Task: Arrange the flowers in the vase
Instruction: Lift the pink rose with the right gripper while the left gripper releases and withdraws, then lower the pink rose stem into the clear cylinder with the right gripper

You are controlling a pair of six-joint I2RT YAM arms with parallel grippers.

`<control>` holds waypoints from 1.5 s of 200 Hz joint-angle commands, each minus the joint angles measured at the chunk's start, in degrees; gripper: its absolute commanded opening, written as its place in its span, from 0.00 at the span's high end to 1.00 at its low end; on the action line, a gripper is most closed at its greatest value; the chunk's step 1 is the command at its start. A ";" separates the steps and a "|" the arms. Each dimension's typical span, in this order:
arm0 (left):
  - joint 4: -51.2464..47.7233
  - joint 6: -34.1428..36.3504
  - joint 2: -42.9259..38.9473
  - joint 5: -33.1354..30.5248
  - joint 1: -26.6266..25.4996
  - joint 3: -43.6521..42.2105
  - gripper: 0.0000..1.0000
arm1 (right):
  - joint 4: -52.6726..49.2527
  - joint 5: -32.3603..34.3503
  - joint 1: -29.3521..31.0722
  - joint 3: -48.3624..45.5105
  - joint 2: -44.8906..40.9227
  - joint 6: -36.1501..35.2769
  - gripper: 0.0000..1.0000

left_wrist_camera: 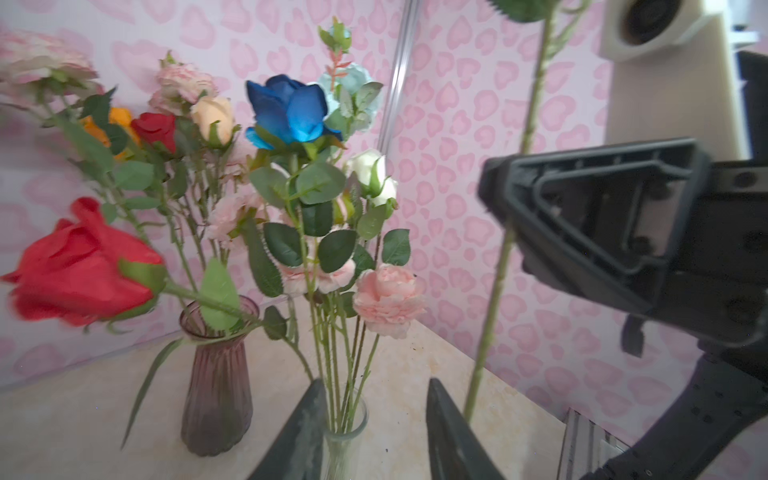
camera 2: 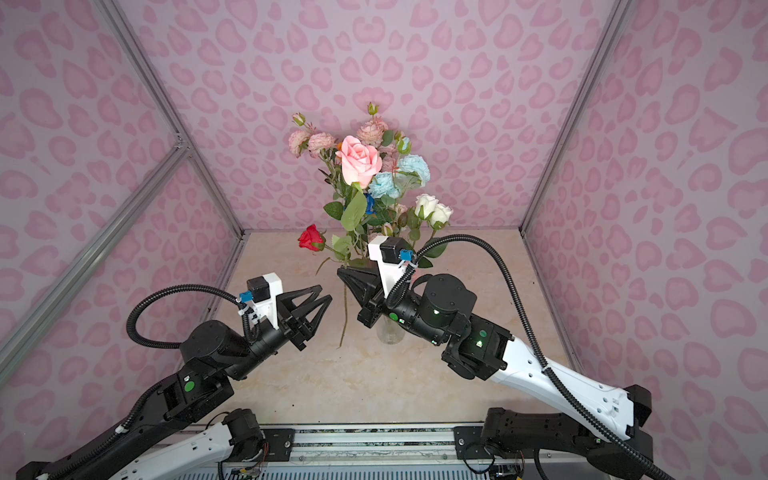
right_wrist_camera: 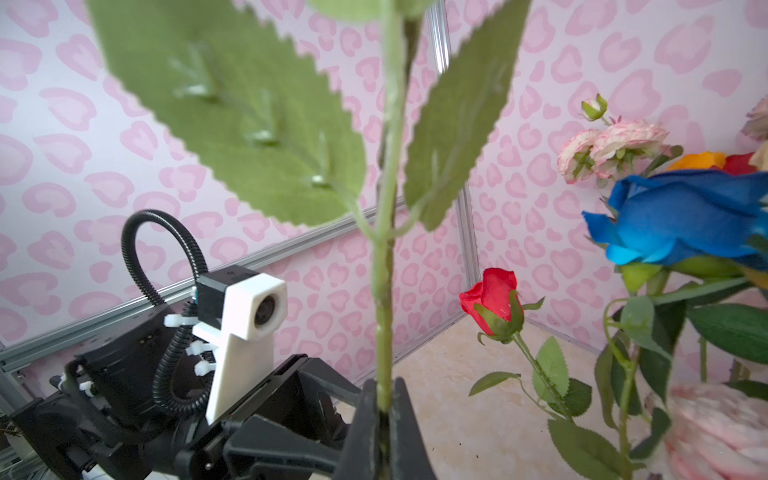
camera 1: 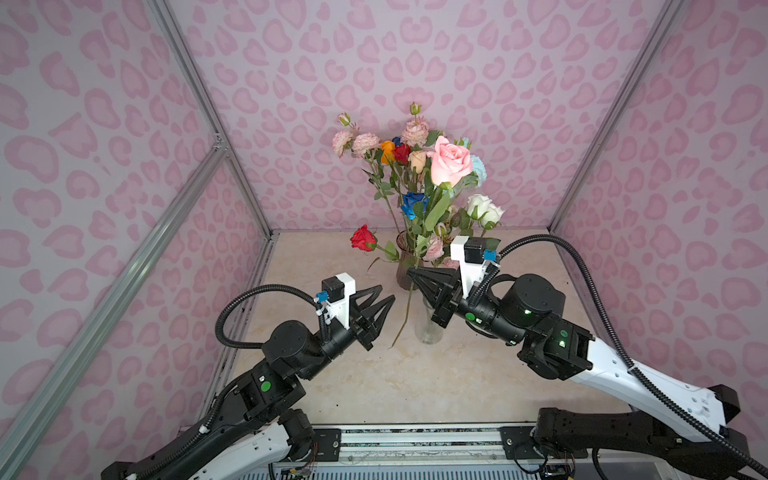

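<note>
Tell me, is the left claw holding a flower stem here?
No, the left claw stands open with nothing between its jaws; the green stem beside it is pinched by the right claw.

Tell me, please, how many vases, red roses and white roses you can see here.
Vases: 2, the purple vase and the clear vase.
Red roses: 2, the low red rose and the upper red rose.
White roses: 2, the higher white rose and the lower white rose.
Total: 6.
</note>
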 commanded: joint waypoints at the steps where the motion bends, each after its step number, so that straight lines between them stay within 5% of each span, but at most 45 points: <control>1: -1.01 -4.62 -4.28 -17.66 0.02 -3.38 0.59 | -4.69 3.78 0.04 0.87 -1.75 -3.29 0.98; 37: -7.66 -12.57 -11.24 -36.02 0.02 -8.78 0.56 | -9.08 8.84 -1.05 2.27 -5.23 -7.08 0.98; 57: -13.06 -17.06 -12.89 -40.88 0.11 -10.23 0.54 | -11.23 10.51 -2.93 3.86 -5.56 -9.26 0.99; 158: -14.44 -20.49 -10.93 -38.56 0.11 -12.04 0.54 | -5.01 15.01 -6.20 3.93 1.52 -16.50 1.00; 300: -13.20 -19.62 -9.73 -38.95 0.24 -12.96 0.54 | 1.53 13.42 -9.09 -5.95 3.25 -11.38 1.00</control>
